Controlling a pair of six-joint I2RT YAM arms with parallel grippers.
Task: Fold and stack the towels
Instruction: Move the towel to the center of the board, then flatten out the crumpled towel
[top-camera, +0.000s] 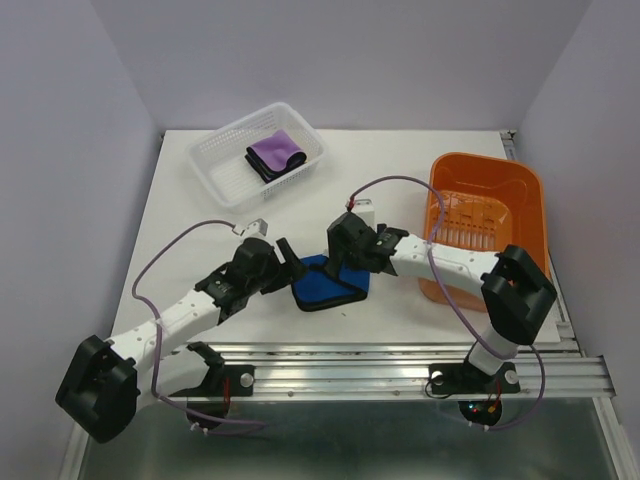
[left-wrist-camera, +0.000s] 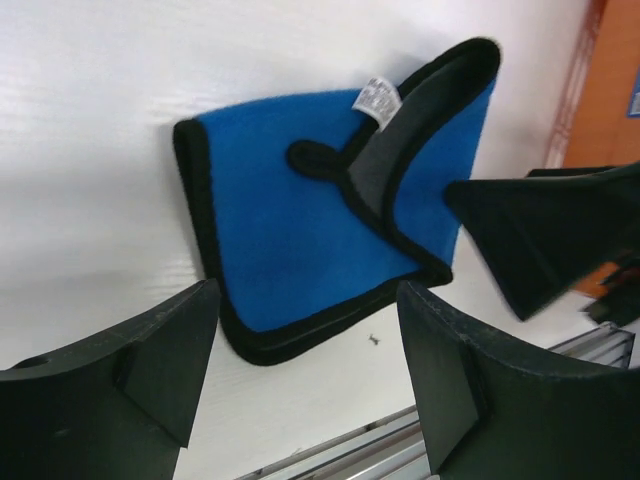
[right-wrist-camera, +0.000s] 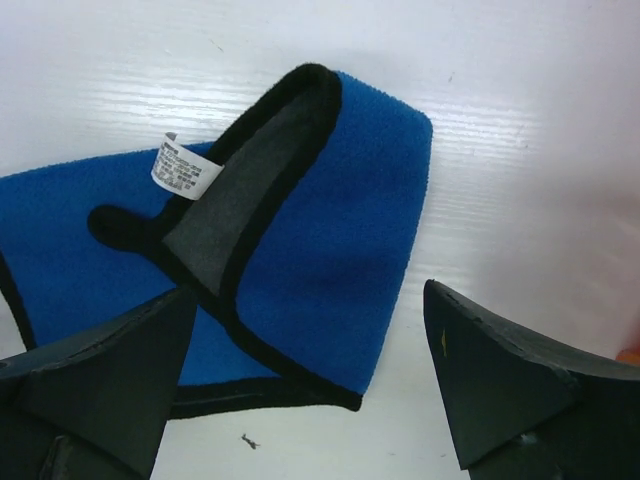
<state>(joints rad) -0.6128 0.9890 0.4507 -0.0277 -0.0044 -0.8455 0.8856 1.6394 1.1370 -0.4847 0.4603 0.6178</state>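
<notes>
The bright blue towel (top-camera: 325, 285) with black edging lies partly folded on the white table, one corner turned over so its grey underside and white label show. It also shows in the left wrist view (left-wrist-camera: 290, 230) and in the right wrist view (right-wrist-camera: 340, 250). My left gripper (top-camera: 292, 265) is open and empty at the towel's left edge, jaws wide apart (left-wrist-camera: 310, 380). My right gripper (top-camera: 347, 268) is open and empty above the towel's right part (right-wrist-camera: 310, 390). A folded purple towel (top-camera: 274, 152) lies in the white mesh basket. No yellow towel is in view.
The white mesh basket (top-camera: 213, 162) stands at the back left. The orange basket (top-camera: 487, 225) stands at the right, beside my right arm. A metal rail (top-camera: 400, 360) runs along the table's near edge. One right finger (left-wrist-camera: 545, 235) shows in the left wrist view.
</notes>
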